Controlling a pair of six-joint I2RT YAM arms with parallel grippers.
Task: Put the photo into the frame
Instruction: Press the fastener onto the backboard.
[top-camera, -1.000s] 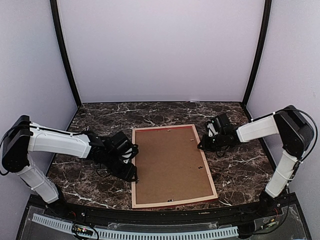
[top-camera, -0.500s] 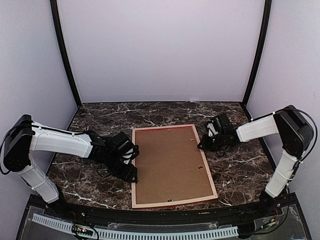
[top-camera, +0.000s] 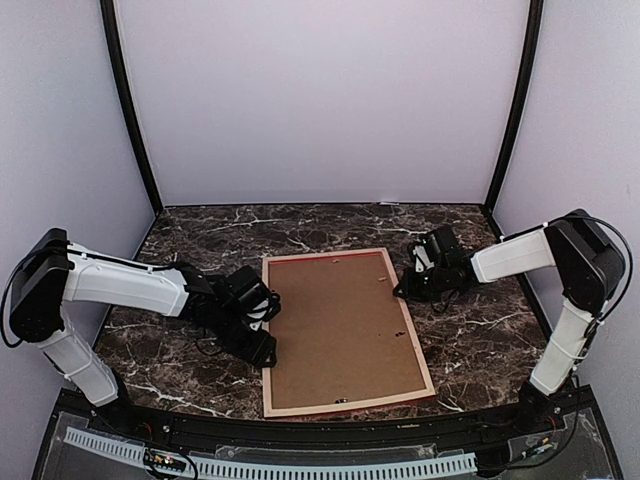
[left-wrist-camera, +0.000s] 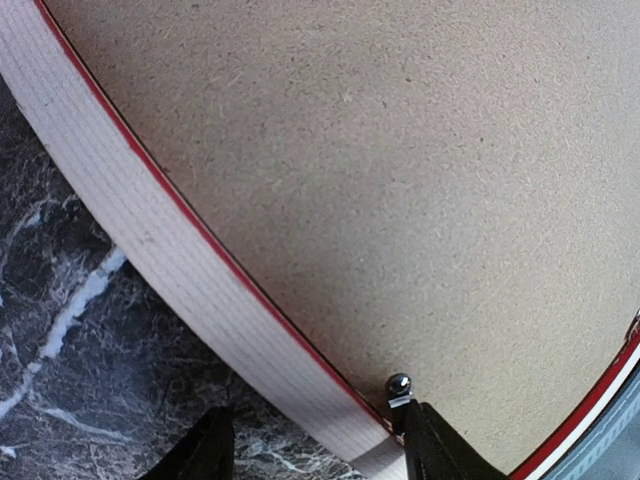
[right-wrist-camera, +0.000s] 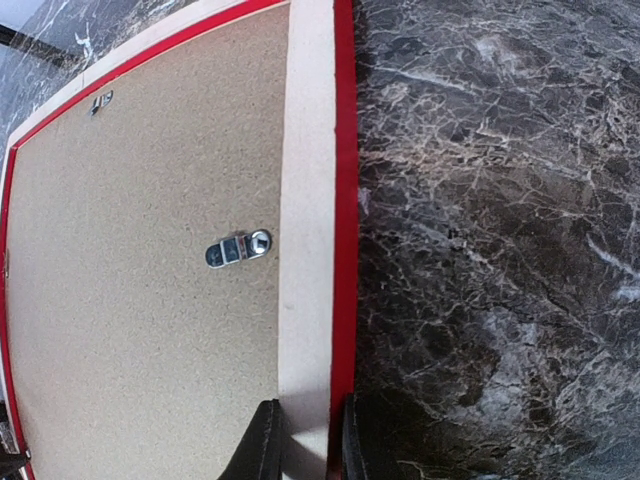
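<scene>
One frame (right-wrist-camera: 305, 200), holding one brown board (top-camera: 340, 325), is pinched by the right jaws; the left jaws are spread.

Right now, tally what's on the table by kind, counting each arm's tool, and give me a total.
frame: 1
backing board: 1
tools: 2, the left tool and the right tool
Total: 4

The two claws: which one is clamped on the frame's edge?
The right gripper: its fingers pinch the pale rail of the frame from both sides. The left gripper stands wide open, its fingers apart around the opposite rail.
</scene>
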